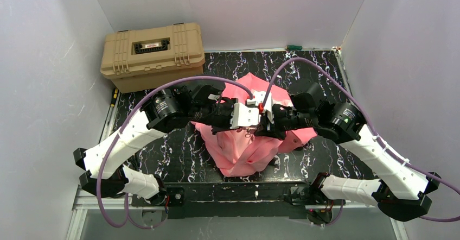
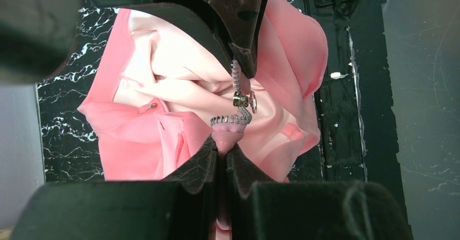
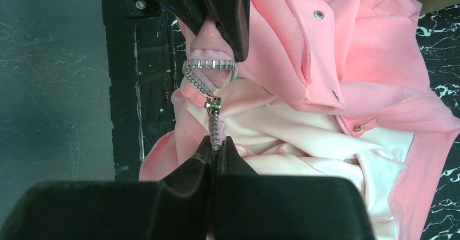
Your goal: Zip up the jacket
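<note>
Pink jacket (image 1: 244, 156) bunched mid-frame on the black marbled tabletop (image 1: 173, 153), zipper (image 2: 241, 100) mostly undone. Left claw (image 2: 223, 147) clenched on jacket fabric below the slider. Right claw (image 3: 217, 145) clenched on the zipper teeth.

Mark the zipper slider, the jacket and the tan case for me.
zipper slider (image 3: 212, 103), right wrist view, on its metal body.
jacket (image 1: 244, 156), top view, on the near pink fabric.
tan case (image 1: 154, 58), top view, on the lid.
</note>
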Tool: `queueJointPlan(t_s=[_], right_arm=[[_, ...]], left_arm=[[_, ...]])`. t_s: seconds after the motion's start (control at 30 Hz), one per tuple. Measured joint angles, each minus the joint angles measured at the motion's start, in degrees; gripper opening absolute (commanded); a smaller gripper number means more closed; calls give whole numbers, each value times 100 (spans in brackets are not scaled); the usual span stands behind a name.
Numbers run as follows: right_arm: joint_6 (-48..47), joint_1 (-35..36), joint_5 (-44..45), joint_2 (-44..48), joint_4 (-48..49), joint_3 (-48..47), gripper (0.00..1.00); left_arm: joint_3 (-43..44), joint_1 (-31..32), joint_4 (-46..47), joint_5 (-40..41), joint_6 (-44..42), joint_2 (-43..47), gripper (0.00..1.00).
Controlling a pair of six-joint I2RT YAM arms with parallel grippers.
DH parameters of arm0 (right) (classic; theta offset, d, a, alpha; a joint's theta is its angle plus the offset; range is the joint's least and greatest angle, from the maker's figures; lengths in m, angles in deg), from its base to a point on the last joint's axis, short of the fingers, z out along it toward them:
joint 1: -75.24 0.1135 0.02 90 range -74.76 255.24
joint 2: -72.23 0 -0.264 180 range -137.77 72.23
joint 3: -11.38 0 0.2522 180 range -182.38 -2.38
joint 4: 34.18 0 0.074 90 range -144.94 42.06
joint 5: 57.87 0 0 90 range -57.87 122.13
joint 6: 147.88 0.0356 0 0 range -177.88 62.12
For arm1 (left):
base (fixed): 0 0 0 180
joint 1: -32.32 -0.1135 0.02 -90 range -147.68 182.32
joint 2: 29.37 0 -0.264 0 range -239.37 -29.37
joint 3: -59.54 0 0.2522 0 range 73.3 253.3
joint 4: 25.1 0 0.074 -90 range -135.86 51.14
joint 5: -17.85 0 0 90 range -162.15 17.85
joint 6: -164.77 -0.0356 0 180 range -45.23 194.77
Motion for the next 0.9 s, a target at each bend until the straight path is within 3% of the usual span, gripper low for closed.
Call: queueJointPlan(t_s=[0.9], right_arm=[[306,55,179,33,184,146,1]], left_arm=[[-122,-7,293,286,57,155,0]])
